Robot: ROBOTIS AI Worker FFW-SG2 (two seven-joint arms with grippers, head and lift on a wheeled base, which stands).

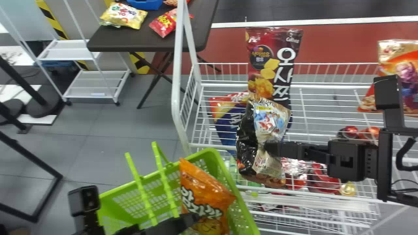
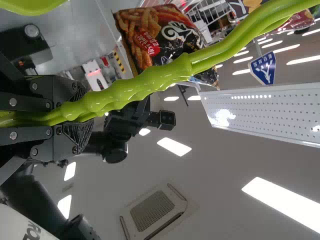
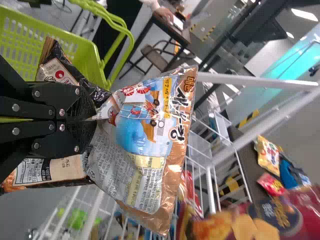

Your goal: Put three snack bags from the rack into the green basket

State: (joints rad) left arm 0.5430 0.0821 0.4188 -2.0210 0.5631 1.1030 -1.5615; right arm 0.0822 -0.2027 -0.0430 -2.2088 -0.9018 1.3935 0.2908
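My right gripper (image 1: pixel 268 148) is shut on a tan and silver snack bag (image 1: pixel 269 125), held over the rack's near side, right of the green basket (image 1: pixel 241 209). The right wrist view shows this bag (image 3: pixel 145 150) pinched by the right gripper (image 3: pixel 91 120). The black part behind is the same bag. An orange snack bag (image 1: pixel 205 199) lies in the basket. My left gripper (image 1: pixel 192 219) is at the basket; in the left wrist view the left gripper (image 2: pixel 80 117) is shut on the green handle (image 2: pixel 165 75).
The white wire rack (image 1: pixel 326 86) holds a tall dark red bag (image 1: pixel 274 62), a red and blue bag (image 1: pixel 227 120) and more snacks on its lower level. An orange and purple bag (image 1: pixel 405 71) stands at the right. Behind is a dark table (image 1: pixel 114 39) with snack bags.
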